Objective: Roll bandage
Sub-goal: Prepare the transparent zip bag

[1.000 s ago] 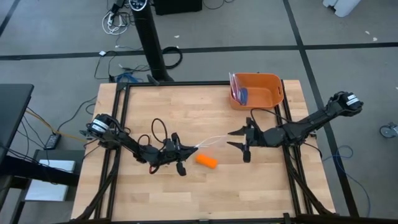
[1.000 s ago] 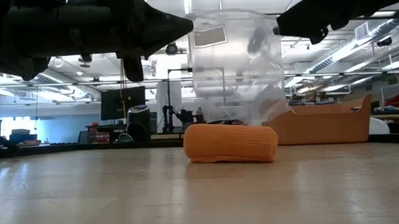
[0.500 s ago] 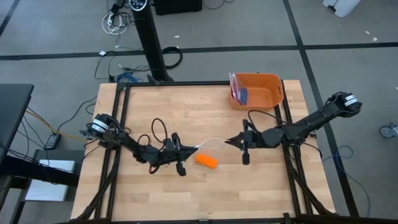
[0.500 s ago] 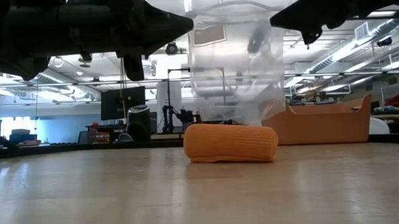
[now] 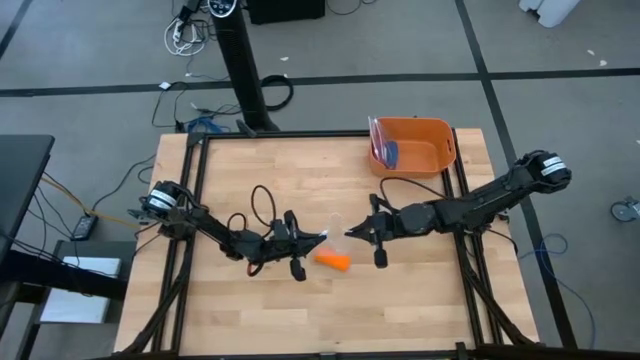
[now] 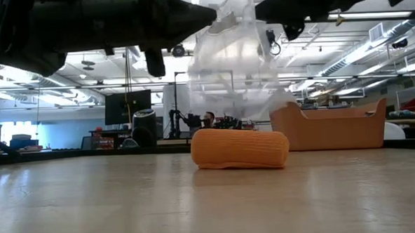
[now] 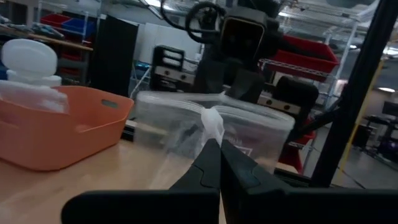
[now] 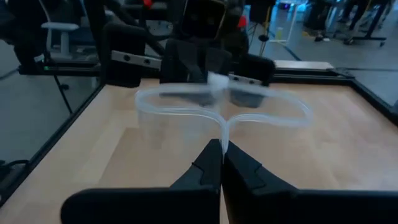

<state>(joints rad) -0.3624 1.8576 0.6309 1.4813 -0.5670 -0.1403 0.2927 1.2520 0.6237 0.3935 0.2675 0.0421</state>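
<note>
The orange bandage [image 5: 333, 261] lies rolled up as a short cylinder on its side on the wooden table, also in the low view [image 6: 240, 149]. Above and just behind it hangs a clear plastic bag [image 5: 335, 229], held between both grippers. My left gripper [image 5: 318, 239] is shut on the bag's left side, and my right gripper [image 5: 352, 235] is shut on its right side. Neither gripper touches the bandage. My left gripper pinches the bag's upper edge [image 7: 212, 124] between its two shut fingers, coming level from the table's left. The bag hangs below, clear of the table. My right gripper pinches the opposite upper edge [image 8: 222, 129] between its two shut fingers, coming level from the table's right. The bag's mouth bows open in a loop beyond the fingers.
An orange plastic bin [image 5: 411, 145] stands at the table's far right and holds a blue item and clear packaging [image 5: 385, 151]. It also shows in the low view [image 6: 331, 129] and the left wrist view [image 7: 56, 127]. Black frame rails [image 5: 300, 136] border the table.
My right gripper has gone toward the table's left, closer to my left gripper, which has shifted a little to the right. The bag between them has gone from hanging from my left gripper alone to hanging from both, with its mouth bulging open. The bandage has stayed where it was.
</note>
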